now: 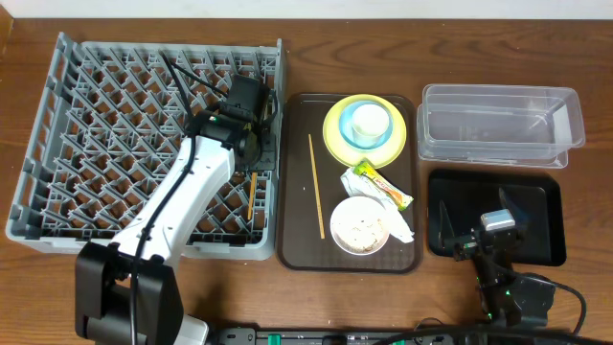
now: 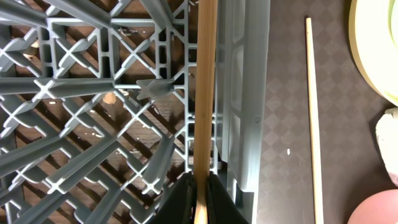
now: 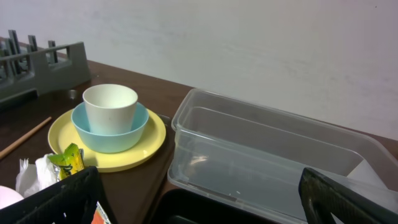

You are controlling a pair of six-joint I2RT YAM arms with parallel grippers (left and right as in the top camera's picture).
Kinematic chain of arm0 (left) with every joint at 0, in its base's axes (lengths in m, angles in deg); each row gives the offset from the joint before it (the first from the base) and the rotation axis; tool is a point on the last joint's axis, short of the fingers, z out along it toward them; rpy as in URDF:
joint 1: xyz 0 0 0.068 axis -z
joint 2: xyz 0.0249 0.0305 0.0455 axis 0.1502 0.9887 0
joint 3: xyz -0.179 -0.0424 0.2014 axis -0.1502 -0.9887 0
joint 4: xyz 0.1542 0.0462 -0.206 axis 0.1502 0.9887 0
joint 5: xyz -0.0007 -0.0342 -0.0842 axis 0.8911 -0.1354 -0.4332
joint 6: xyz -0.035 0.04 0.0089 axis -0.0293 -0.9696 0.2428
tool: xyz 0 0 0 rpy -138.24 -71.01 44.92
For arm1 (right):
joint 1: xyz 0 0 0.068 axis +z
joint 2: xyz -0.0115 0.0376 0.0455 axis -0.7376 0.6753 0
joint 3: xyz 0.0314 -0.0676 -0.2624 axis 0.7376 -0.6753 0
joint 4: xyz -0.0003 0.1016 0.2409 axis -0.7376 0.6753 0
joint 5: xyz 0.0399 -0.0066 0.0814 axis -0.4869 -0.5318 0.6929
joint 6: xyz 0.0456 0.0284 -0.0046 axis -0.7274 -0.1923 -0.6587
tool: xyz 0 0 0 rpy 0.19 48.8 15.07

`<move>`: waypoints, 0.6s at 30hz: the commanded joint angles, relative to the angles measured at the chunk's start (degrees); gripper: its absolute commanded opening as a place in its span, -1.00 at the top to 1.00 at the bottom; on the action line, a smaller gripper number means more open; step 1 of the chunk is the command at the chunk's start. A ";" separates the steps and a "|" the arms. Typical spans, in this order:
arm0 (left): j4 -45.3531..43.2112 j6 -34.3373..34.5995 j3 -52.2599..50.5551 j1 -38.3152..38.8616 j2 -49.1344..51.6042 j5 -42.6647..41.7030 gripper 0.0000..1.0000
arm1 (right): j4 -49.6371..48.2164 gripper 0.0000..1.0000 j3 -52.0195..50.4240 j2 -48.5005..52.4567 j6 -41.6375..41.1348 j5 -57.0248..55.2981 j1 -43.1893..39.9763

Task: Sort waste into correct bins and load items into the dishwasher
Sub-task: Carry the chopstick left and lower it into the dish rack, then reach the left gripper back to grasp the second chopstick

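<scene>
Left wrist: left claw [image 2: 200,186] is pressed together on one chopstick [image 2: 205,93], pinching it near its middle. The stick runs over the dish rack [image 2: 93,93], just inside the rack's right wall. Can't tell if it touches the grid yet.

My read: the step in hand is laying this chopstick into the rack. To do it well:
- lower until it rests flat across the ribs
- hold it parallel to the wall, so it bridges several ribs and doesn't slip through a cell
- let go low, since it's thin and would likely bounce or roll

Second chopstick [image 1: 315,187] lies loose near the left edge of the brown tray [image 1: 292,240], apart from the claw.

Right claw [image 1: 476,218] is spread wide, holding nothing, over the black tray [image 1: 551,187] near the table's front-right corner.
</scene>
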 commanded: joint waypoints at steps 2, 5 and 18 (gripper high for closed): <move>-0.63 -0.70 0.26 -0.37 0.76 -0.37 0.82 | 0.26 -0.99 -0.09 -0.31 -0.83 -0.15 0.46; -1.18 -0.52 0.24 -0.37 0.76 -0.37 0.83 | 0.26 -0.99 -0.09 -0.31 -0.83 -0.15 0.46; -1.22 0.33 0.68 -0.35 0.28 -1.07 0.53 | 0.26 -0.98 -0.09 -0.31 -0.83 -0.15 0.46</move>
